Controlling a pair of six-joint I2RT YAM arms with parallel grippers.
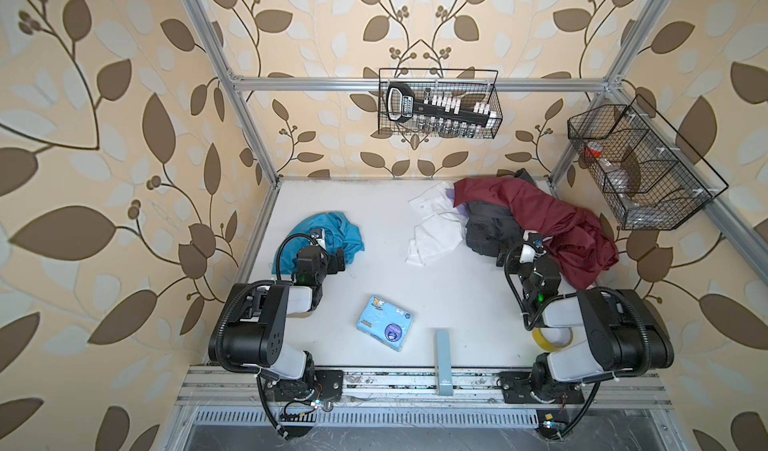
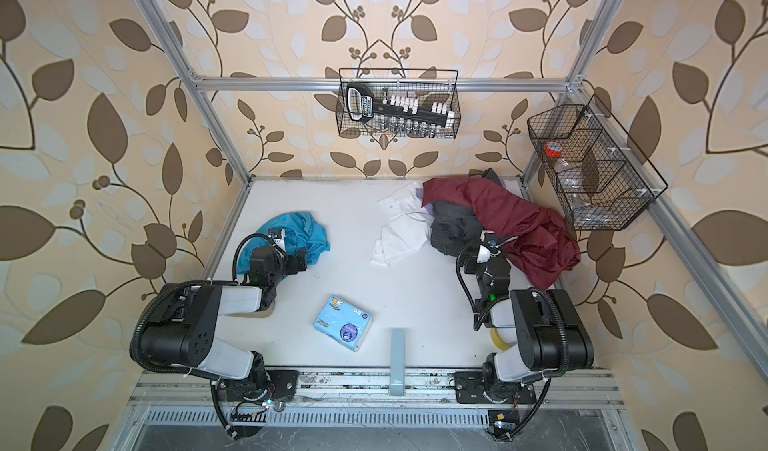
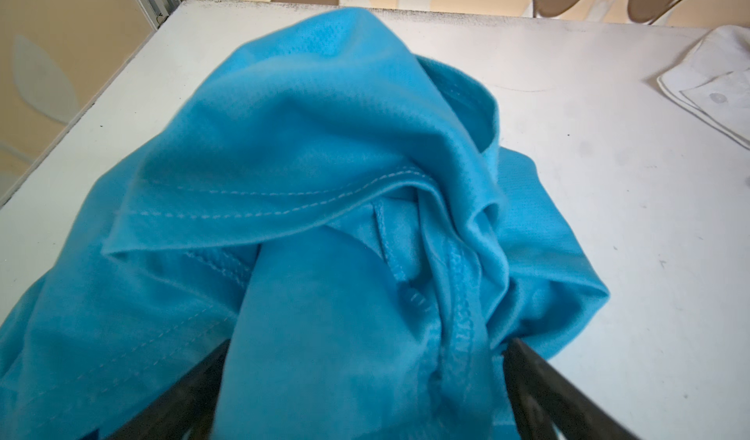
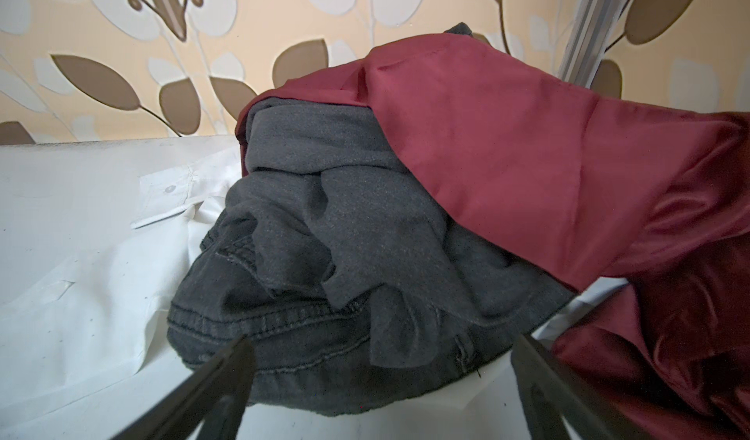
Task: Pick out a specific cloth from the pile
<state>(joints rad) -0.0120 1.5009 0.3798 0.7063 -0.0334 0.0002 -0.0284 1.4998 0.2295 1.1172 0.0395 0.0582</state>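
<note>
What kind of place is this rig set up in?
Probably a lab test cell dressed as a home: an aluminium frame around a white table, leaf wallpaper panels, and a wire basket of tools hung on the frame.

Crumpled turquoise cloth [image 1: 347, 230], lying left, well apart from maroon-topped pile [image 1: 540, 210], rear right

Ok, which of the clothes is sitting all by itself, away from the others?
The turquoise-blue cloth, alone on the left. The maroon cloth, dark grey garment and white shirt lie heaped together on the right.
</note>
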